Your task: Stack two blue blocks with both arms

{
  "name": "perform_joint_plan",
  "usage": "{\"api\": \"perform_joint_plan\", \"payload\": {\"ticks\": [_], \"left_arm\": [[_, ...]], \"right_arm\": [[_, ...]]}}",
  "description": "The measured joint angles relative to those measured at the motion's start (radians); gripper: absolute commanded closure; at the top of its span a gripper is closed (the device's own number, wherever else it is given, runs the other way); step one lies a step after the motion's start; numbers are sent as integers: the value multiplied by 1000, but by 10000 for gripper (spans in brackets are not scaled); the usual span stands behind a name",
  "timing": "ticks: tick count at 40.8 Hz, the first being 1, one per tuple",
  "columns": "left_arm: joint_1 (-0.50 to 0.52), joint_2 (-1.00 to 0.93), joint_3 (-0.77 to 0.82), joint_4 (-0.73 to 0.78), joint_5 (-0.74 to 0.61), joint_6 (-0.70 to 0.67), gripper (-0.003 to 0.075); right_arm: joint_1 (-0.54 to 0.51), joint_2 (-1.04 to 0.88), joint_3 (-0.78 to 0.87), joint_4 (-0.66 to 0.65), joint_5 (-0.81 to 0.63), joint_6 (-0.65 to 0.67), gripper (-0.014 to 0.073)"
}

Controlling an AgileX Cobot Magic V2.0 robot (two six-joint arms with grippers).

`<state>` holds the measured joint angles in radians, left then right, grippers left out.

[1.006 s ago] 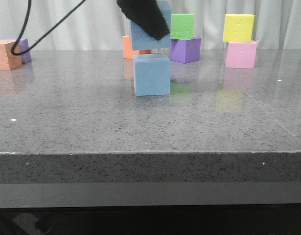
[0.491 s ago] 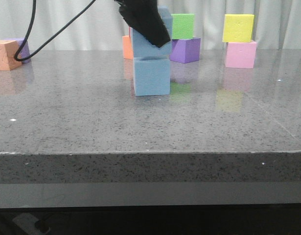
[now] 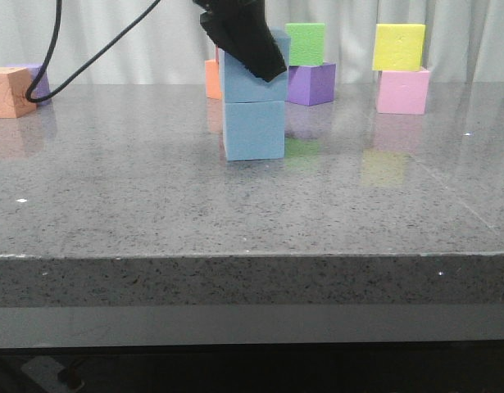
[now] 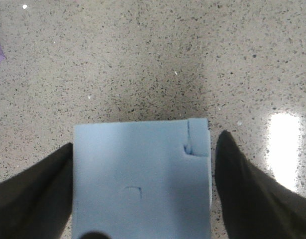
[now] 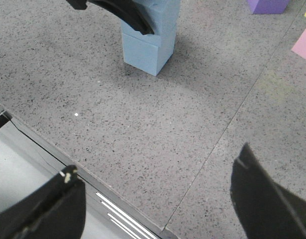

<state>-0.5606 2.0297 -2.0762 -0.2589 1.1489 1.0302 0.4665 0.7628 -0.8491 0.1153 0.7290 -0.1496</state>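
The two blue blocks form a stack near the table's middle. The lower blue block (image 3: 253,129) stands on the grey table (image 3: 153,205), and the upper blue block (image 3: 245,82) rests squarely on it. My left gripper (image 3: 243,37) comes down from above, shut on the upper block. In the left wrist view the upper block (image 4: 143,179) fills the space between the black fingers of the left gripper (image 4: 145,149). My right gripper (image 5: 157,199) is open and empty, hanging over the table's front edge, well away from the lower block (image 5: 143,50).
Behind the stack are an orange cube (image 3: 211,79) and a green cube (image 3: 306,43) on a purple one (image 3: 311,84). A yellow cube (image 3: 399,47) sits on a pink one (image 3: 403,90) at the back right. A peach cube (image 3: 7,92) sits far left. A black cable (image 3: 55,57) hangs at the left.
The left gripper has lowered the upper blue block from just above the lower one until it sits on it. The lower block has not moved.
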Motion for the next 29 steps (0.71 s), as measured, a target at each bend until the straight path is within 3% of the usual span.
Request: {"api": "perform_joint_plan", "payload": {"ticks": [14,29], "left_arm": [[0,-36,0,2,-15,-14,176],[0,-225,2,-5,-22,-315,176]], "right_arm": [[0,0,0,0,0,0,-10],[0,0,0,0,0,0,-10]]}}
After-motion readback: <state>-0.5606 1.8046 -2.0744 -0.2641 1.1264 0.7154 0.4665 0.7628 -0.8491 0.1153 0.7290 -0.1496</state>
